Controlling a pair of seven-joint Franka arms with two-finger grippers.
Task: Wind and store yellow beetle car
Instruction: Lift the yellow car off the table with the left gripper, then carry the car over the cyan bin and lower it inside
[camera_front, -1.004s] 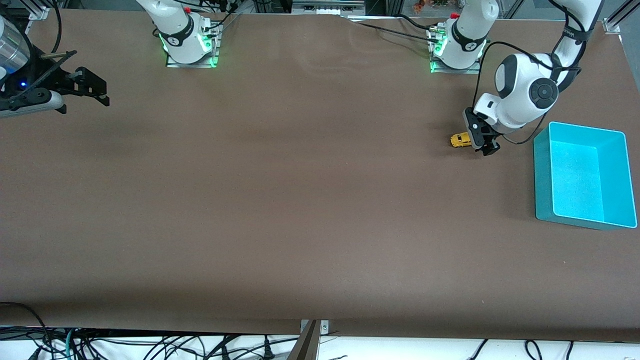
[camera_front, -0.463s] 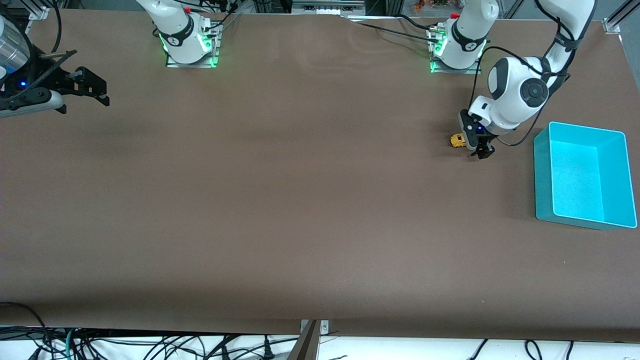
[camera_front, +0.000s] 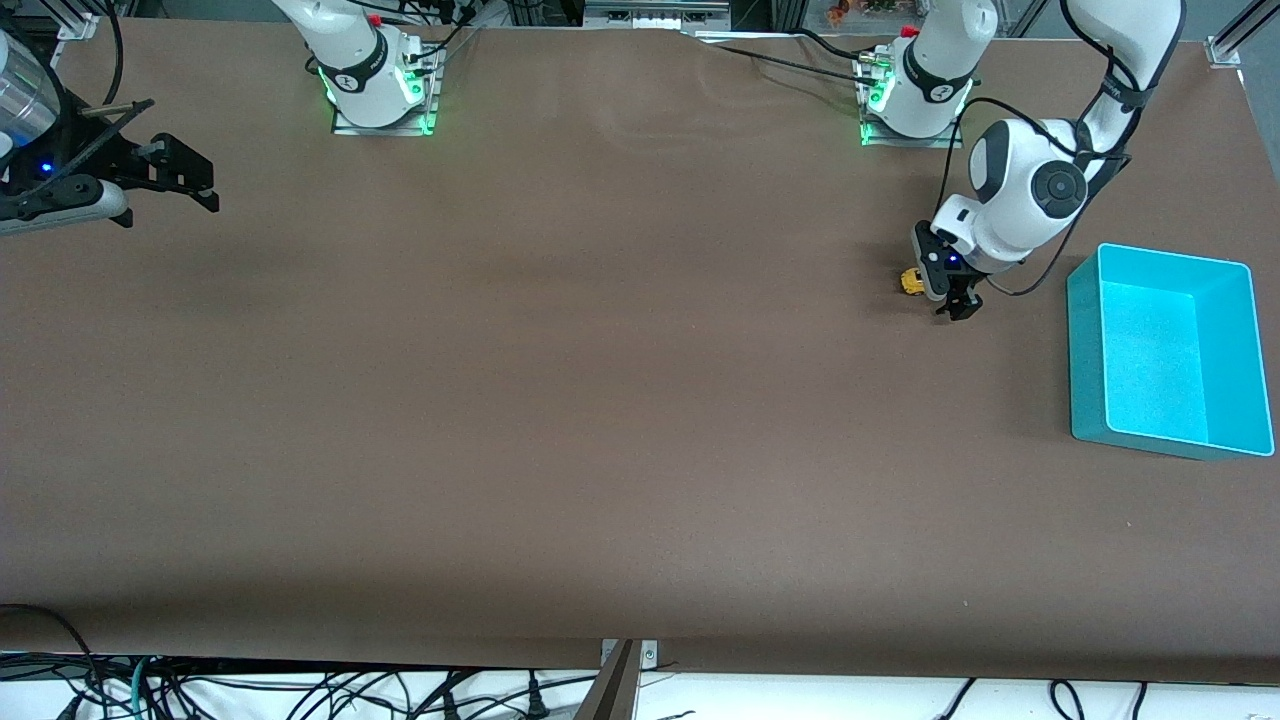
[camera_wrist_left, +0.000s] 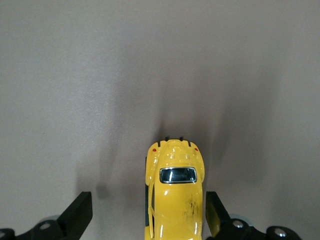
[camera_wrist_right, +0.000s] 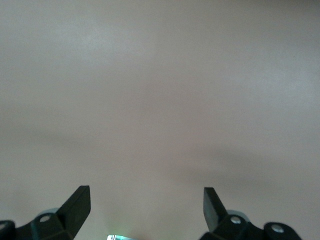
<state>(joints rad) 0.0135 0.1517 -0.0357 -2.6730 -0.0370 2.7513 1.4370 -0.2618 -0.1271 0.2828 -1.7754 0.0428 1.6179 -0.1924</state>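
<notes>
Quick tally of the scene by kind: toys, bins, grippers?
Toy cars: 1, the yellow beetle car on the table, between the open fingers of the left gripper.
Bins: 1, the turquoise bin, toward the left arm's end of the table.
Grippers: 2, the left one and the right gripper, open, waiting over bare table.
Total: 4.

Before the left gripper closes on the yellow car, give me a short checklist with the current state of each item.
1. Left gripper open: ok, both fingers spread wide.
2. Yellow beetle car between the fingers: ok, but off-centre, close beside one finger, with a wide gap to the other.
3. Car upright on the table: ok, roof and window face up.
4. Gripper low enough to grip the body: cannot tell.
5. Turquoise bin ready: ok, it stands beside the car toward the left arm's end, nothing visible inside.
6. Right gripper out of the way: ok, it waits open at the right arm's end.
</notes>
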